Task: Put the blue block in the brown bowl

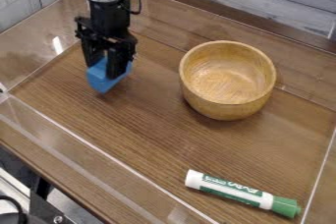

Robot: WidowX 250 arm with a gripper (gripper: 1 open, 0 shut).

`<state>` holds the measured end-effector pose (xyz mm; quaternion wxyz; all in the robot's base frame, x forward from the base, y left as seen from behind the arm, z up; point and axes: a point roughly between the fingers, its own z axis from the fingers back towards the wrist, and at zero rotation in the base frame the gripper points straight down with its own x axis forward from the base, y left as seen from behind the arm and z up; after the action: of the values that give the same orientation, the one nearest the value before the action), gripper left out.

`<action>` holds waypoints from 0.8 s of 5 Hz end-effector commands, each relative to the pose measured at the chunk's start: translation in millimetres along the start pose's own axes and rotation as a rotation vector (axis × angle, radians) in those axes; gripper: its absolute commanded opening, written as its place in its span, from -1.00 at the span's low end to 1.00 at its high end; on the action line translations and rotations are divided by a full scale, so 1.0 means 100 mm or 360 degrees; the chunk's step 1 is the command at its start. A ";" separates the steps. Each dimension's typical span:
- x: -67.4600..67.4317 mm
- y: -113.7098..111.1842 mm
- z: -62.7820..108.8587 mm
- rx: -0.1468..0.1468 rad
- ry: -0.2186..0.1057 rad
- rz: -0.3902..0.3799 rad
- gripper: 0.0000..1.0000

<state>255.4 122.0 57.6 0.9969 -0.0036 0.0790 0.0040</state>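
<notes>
The blue block (104, 78) hangs just above the wooden table at the left, tilted a little, with my black gripper (109, 69) shut on its upper part and pointing straight down. The fingers cover the block's top. To the right stands the brown bowl (227, 79), round, light wood, thick-rimmed and empty, about a bowl's width away from the block.
A green-and-white marker (242, 192) lies near the front right edge. Clear plastic walls (33, 130) fence the table on the left, front and right. Bare wood shows between the block and the bowl.
</notes>
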 end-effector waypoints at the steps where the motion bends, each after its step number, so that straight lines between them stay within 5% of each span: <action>1: 0.07 0.00 0.33 0.0057 -0.0148 -0.0003 -1.00; 4: 0.06 -0.14 0.40 -0.0009 -0.0226 -0.0029 -1.00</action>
<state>262.8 108.6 78.4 0.9990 -0.0202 0.0389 -0.0014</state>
